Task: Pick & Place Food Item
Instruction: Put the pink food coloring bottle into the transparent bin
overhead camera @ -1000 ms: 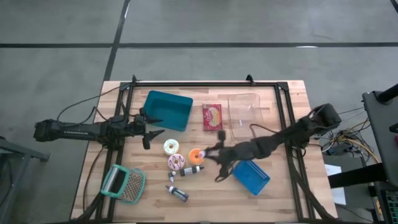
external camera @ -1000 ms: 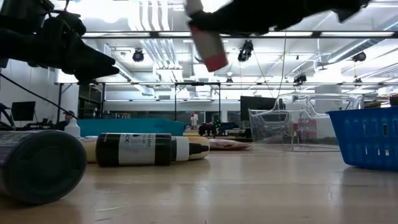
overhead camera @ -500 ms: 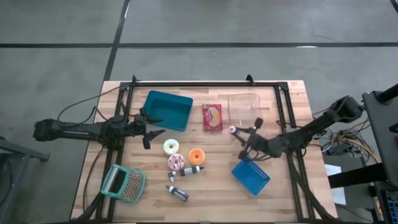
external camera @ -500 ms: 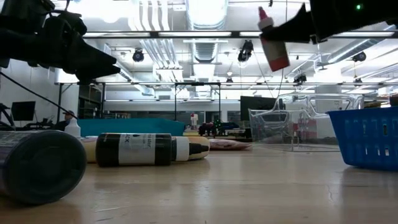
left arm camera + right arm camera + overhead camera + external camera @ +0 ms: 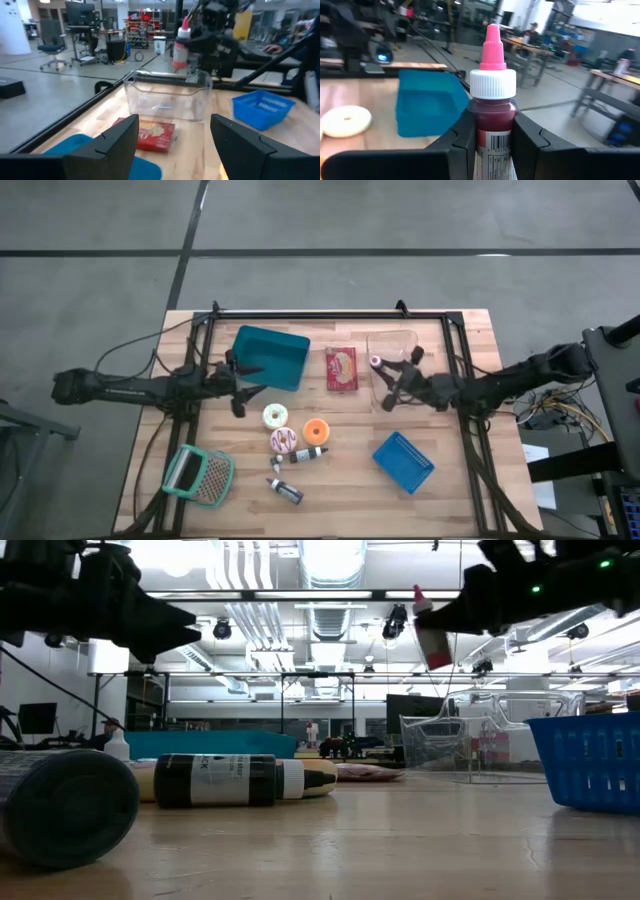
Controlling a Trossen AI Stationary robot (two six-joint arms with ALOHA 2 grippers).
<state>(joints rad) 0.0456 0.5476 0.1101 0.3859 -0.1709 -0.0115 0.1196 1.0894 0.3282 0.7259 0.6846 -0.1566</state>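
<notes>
My right gripper point(image 5: 389, 381) is shut on a small bottle point(image 5: 492, 107) of dark red sauce with a white cap and a pink nozzle. It holds the bottle in the air over the clear plastic container point(image 5: 395, 360) at the table's far right. The bottle also shows in the low view point(image 5: 430, 635) and the left wrist view point(image 5: 180, 47). My left gripper point(image 5: 241, 387) is open and empty, hovering beside the teal bin point(image 5: 270, 357) on the left. My right gripper pinches the bottle's body point(image 5: 493, 131), below the white cap, between its two fingers point(image 5: 462, 137). The fingers come roughly level from the table's right side and lie across the bottle. The bottle is lifted clear, nearly upright, nozzle up, above the clear container.
A red snack packet point(image 5: 341, 368) lies between bin and container. Two doughnuts point(image 5: 275, 416), an orange piece point(image 5: 317, 430) and two dark bottles point(image 5: 310, 453) lie mid-table. A blue basket point(image 5: 404, 462) is near right, a teal grater point(image 5: 198, 475) near left.
My right gripper has carried the sauce bottle from beside the orange piece at mid-table toward the far right, ending over the clear container. The bottle stays clear of the table and has come nearer upright.
</notes>
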